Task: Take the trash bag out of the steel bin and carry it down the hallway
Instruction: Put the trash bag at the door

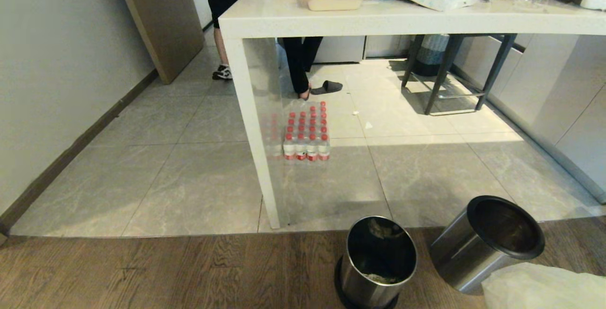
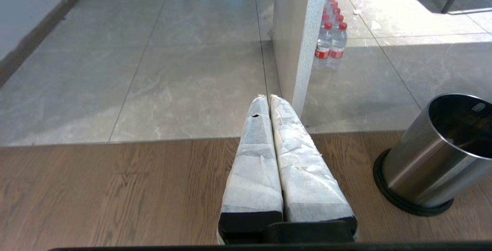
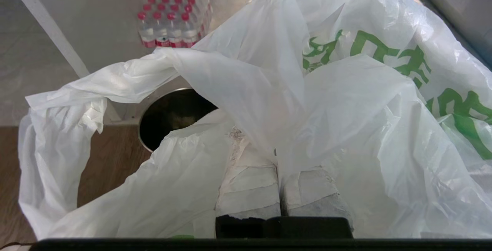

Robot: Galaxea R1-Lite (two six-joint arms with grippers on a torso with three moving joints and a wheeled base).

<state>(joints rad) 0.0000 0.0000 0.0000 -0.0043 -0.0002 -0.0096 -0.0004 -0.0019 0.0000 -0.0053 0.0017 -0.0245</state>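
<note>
trash bag (image 3: pixel 346 101) hides right gripper (image 3: pixel 278 166) fingertips

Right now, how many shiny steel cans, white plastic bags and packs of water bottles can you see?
steel cans: 2
white plastic bag, pinched in the right gripper: 1
pack of water bottles: 1
Total: 4
</note>
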